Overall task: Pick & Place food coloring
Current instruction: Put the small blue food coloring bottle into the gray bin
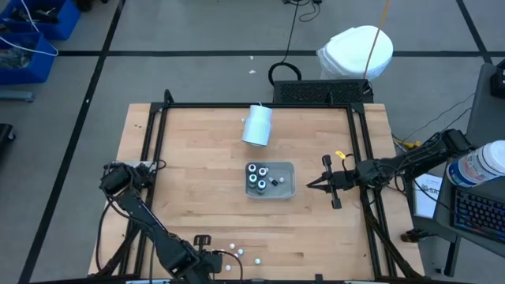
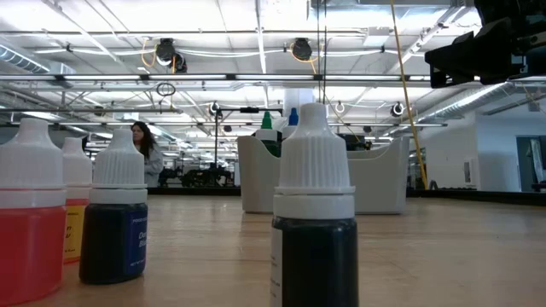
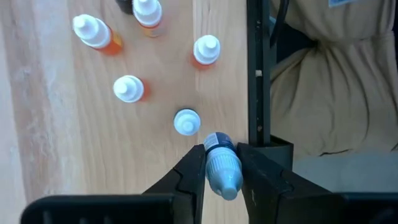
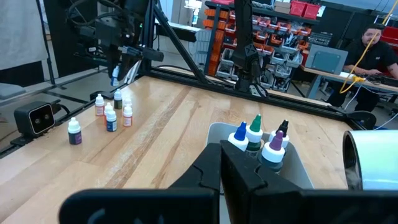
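Note:
The food coloring bottles are tiny, with white caps. Several stand upright in a loose group on the wood by the near edge (image 1: 237,250) (image 3: 129,89) (image 4: 111,115) (image 2: 115,222). Four larger bottles with coloured tips stand in the pale grey tray (image 1: 290,167) (image 4: 217,127) at mid-table. My left gripper (image 3: 221,149) (image 1: 211,260) (image 4: 121,62) hovers over the near-edge group, shut on a blue bottle (image 3: 217,142). My right gripper (image 1: 310,186) (image 4: 222,149) is shut and empty, level, just right of the tray and pointing at it. My left gripper pinches the blue bottle between its two fingers (image 3: 194,169), at the white cap (image 3: 225,177) and the shoulder below it. The fingers come from above, pointing down. The bottle is lifted clear of the table (image 4: 115,78) and sits tilted, cap end toward the wrist.
A pale blue-white cylinder (image 1: 256,125) (image 4: 373,158) lies on its side beyond the tray. A black frame rail (image 3: 255,74) runs along the table's near edge beside the bottles. Bare wood spreads between the near group and the tray. People are in the room behind.

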You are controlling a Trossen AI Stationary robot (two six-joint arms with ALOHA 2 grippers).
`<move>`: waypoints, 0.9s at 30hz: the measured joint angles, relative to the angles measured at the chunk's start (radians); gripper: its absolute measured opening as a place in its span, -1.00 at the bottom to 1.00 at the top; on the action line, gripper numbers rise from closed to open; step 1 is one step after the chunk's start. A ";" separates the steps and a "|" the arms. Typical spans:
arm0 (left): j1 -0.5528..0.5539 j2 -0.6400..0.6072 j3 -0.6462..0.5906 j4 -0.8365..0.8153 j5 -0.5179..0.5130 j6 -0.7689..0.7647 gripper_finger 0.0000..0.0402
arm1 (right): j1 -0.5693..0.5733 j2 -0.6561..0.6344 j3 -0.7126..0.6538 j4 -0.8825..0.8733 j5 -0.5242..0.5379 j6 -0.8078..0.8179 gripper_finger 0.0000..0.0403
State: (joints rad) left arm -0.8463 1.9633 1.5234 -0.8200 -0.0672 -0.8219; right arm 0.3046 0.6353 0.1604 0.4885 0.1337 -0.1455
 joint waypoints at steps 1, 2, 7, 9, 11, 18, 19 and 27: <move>-0.001 0.000 0.000 0.000 -0.006 0.000 -0.58 | 0.000 0.000 0.000 0.000 0.000 0.001 -1.00; -0.001 0.000 0.000 0.001 -0.011 0.000 -0.58 | 0.000 0.000 0.000 0.000 0.000 0.002 -1.00; -0.008 0.000 0.000 0.001 -0.013 0.012 -0.58 | 0.000 0.000 0.000 0.000 0.000 0.002 -1.00; -0.009 0.000 0.000 0.001 -0.017 0.023 -0.58 | 0.000 0.000 0.000 0.000 0.000 0.002 -1.00; -0.008 0.000 0.000 0.002 -0.028 0.035 -0.58 | 0.000 0.000 0.000 0.000 0.000 0.001 -1.00; -0.008 0.000 0.000 0.002 -0.039 0.031 -0.58 | 0.000 0.000 0.000 -0.006 0.000 0.007 -1.00; -0.010 0.000 0.000 0.002 -0.039 0.030 -0.58 | 0.000 0.000 0.000 -0.011 0.000 0.010 -1.00; -0.014 0.000 0.000 0.002 -0.039 0.023 -0.58 | 0.000 0.000 0.000 -0.014 0.000 0.014 -1.00</move>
State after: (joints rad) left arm -0.8599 1.9633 1.5230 -0.8185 -0.1062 -0.7985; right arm 0.3046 0.6353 0.1604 0.4740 0.1333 -0.1320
